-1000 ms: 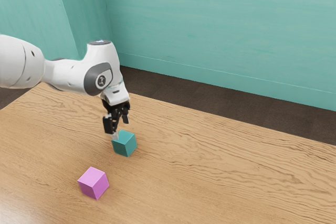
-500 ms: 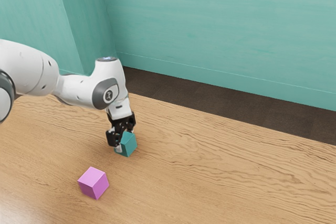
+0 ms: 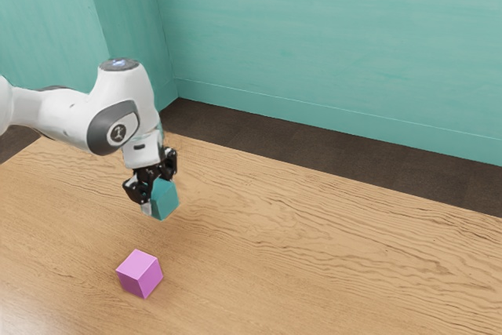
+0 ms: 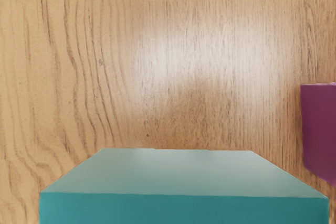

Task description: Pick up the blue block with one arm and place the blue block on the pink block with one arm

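Exterior view shows us the pink block (image 3: 140, 273) resting on the wooden table (image 3: 329, 249), while our gripper (image 3: 154, 191) pinches the blue block (image 3: 165, 203), a teal, tilted cube, held off the wood near the pink one.

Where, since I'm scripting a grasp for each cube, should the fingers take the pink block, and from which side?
Probably from straight above, on two opposite side faces of the pink block. It sits flat on the table, top face up, its sides flat and parallel. One corner points toward the exterior camera, so square the grip to those faces.
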### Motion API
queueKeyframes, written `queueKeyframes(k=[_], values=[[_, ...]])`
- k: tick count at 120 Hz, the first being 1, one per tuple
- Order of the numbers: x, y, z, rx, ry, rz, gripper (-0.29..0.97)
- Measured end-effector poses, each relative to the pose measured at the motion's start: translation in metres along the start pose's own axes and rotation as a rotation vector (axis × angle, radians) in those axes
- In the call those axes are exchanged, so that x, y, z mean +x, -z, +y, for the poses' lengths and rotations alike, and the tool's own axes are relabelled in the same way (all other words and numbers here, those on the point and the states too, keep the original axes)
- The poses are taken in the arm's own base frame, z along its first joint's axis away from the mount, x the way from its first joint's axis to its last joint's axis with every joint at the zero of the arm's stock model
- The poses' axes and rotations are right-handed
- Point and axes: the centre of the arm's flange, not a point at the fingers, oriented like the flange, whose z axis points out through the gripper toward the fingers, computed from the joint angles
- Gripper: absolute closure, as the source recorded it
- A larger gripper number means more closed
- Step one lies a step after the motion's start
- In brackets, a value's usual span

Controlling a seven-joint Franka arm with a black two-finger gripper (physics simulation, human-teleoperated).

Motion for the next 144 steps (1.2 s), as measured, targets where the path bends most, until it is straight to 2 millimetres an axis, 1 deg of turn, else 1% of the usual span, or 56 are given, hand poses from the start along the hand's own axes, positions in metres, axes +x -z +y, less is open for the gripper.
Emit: queueKeyframes(k=[9, 21, 34, 47, 60, 76, 89, 96, 134, 144], values=[[0.002, 0.011, 0.023, 0.010, -0.007, -0.004, 0.41], [0.002, 0.005, 0.048, -0.010, -0.006, -0.002, 0.42], [0.002, 0.000, 0.064, -0.025, 0.000, 0.009, 0.42], [0.004, -0.009, 0.076, -0.046, 0.009, 0.026, 0.42], [0.005, -0.016, 0.082, -0.065, 0.019, 0.044, 0.41], [0.005, -0.020, 0.086, -0.076, 0.025, 0.057, 0.41], [0.007, -0.018, 0.101, -0.081, 0.027, 0.061, 0.42], [0.007, -0.019, 0.105, -0.086, 0.030, 0.066, 0.42], [0.010, -0.025, 0.113, -0.106, 0.048, 0.106, 0.42], [0.010, -0.026, 0.114, -0.111, 0.044, 0.109, 0.28]])
